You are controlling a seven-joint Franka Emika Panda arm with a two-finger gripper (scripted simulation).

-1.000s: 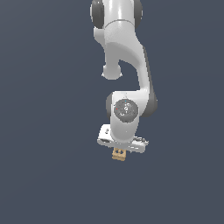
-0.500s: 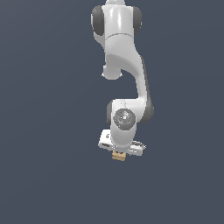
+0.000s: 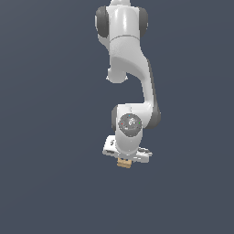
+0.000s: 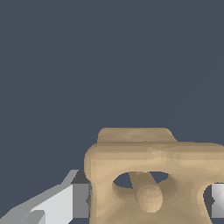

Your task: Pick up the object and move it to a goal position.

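Observation:
The object (image 3: 124, 163) is a small tan, wood-coloured boxy block. In the exterior view it sits just under the white hand of the arm. My gripper (image 3: 124, 162) is shut on it, and the fingers are mostly hidden behind the hand. In the wrist view the block (image 4: 153, 175) fills the space between the two fingers, with one grey-white finger (image 4: 65, 203) pressed to one side and the other finger (image 4: 217, 200) at the picture's edge on the other side. The block's face shows rounded hollows. The block is still resting on the surface.
The white arm (image 3: 130, 73) reaches down from the top of the exterior view. Around it there is only a plain dark blue-grey background, with no other object, edge or marker in view.
The arm has barely moved. The hand and block stay at about the same spot, still gripped.

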